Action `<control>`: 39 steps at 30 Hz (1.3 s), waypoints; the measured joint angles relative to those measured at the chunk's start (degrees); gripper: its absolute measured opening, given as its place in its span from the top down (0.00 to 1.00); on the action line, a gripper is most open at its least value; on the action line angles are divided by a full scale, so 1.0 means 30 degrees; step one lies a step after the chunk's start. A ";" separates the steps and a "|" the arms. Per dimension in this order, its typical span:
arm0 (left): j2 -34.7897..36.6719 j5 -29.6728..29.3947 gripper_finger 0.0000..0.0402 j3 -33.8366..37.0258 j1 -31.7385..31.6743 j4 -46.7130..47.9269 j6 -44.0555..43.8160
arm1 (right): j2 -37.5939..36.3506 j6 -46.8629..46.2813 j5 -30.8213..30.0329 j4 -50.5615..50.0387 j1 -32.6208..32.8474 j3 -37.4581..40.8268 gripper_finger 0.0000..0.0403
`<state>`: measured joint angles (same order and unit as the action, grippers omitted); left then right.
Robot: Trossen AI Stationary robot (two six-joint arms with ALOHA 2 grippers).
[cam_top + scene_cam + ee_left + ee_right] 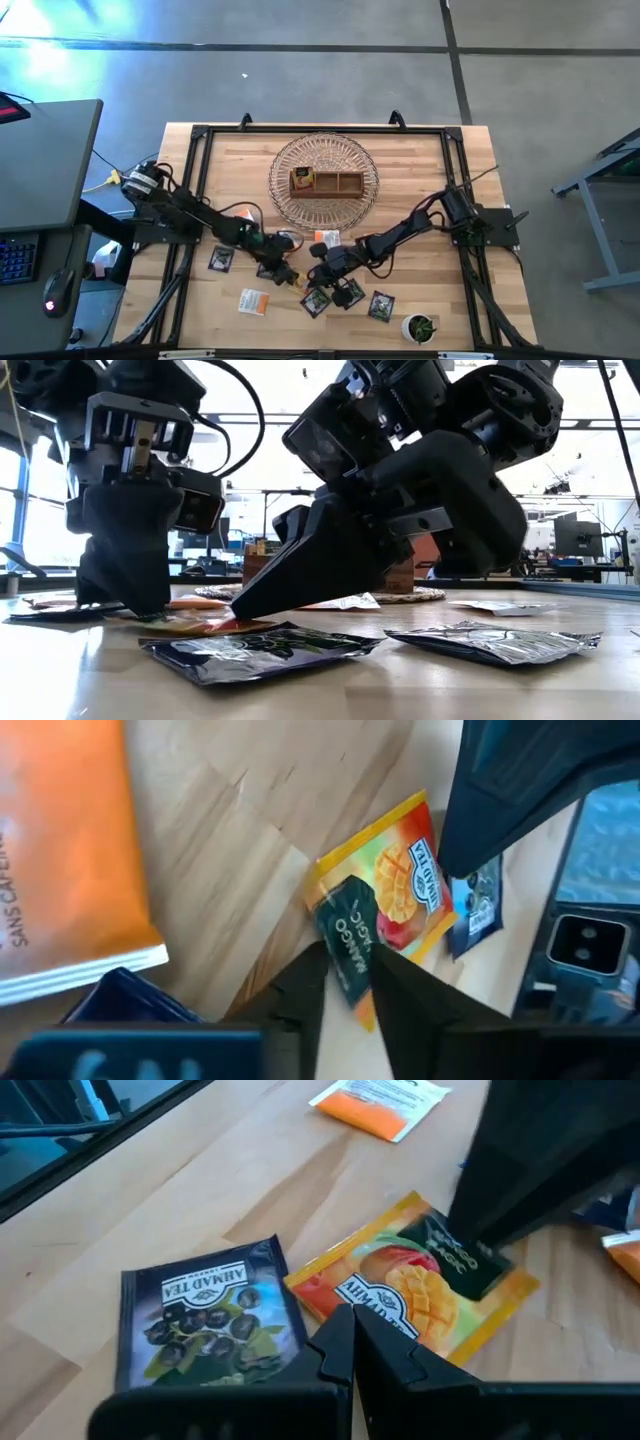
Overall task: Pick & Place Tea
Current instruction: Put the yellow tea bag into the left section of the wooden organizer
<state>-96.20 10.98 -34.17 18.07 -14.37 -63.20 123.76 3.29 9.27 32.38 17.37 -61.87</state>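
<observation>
A yellow-red mango tea sachet (400,890) lies flat on the table (420,150) between my two grippers, and also shows in the right wrist view (430,1295). My left gripper (350,995) comes from the table's left and stands open, slanting down, with its fingers on either side of the sachet's dark-green end. My right gripper (350,1342) comes from the right and is shut, with its tip on the same sachet. Several other tea sachets lie flat around them: black ones (210,1320) (490,642) and white-and-orange ones (380,1100) (70,860). My left gripper has its open fingers over the sachet's dark-green end (345,945); whether they touch it I cannot tell. My right gripper presses its shut fingertips down on the sachet beside its white brand strip (375,1302). It slants down from the table's right. The sachet lies flat on the table.
A brown wooden tray (326,182) stands on a round wire basket (290,160) at the far middle. A small green plant in a white pot (420,327) is at the near right. More black sachets (381,305) (221,258) lie close by.
</observation>
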 joint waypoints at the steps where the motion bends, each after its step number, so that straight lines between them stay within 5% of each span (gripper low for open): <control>1: 0.0000 0.0210 0.75 0.0003 -0.0114 -0.0068 -0.0004 | 0.0000 0.0040 0.0004 -0.0003 0.0070 0.0000 1.00; 9: -0.0130 0.0567 0.60 0.0016 -0.0148 -0.1249 -0.1020 | -0.0006 0.0570 -0.0549 -0.0284 0.0238 0.0000 1.00; 25: -0.1120 0.0436 0.61 0.0000 -0.0141 -0.2615 -0.0069 | 0.0000 0.0737 -0.2218 -0.0348 0.0209 0.0000 1.00; 29: -0.1167 -0.0157 0.68 -0.0226 -0.0154 -0.2636 0.0520 | 0.0000 0.1015 -0.3265 -0.0313 0.0209 0.0000 1.00; 36: -0.1191 -0.0216 0.96 -0.0672 -0.0155 -0.2615 0.2438 | 0.0000 0.1056 -0.2465 -0.0306 0.0312 0.0000 0.99; 39: -0.1218 -0.0016 0.97 -0.0880 -0.0164 -0.2541 0.3033 | -0.0210 0.1056 -0.2470 -0.0355 0.0318 0.0003 1.00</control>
<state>-99.86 10.94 -36.81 17.58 -22.00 -54.10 123.13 6.46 1.86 31.31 18.33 -61.86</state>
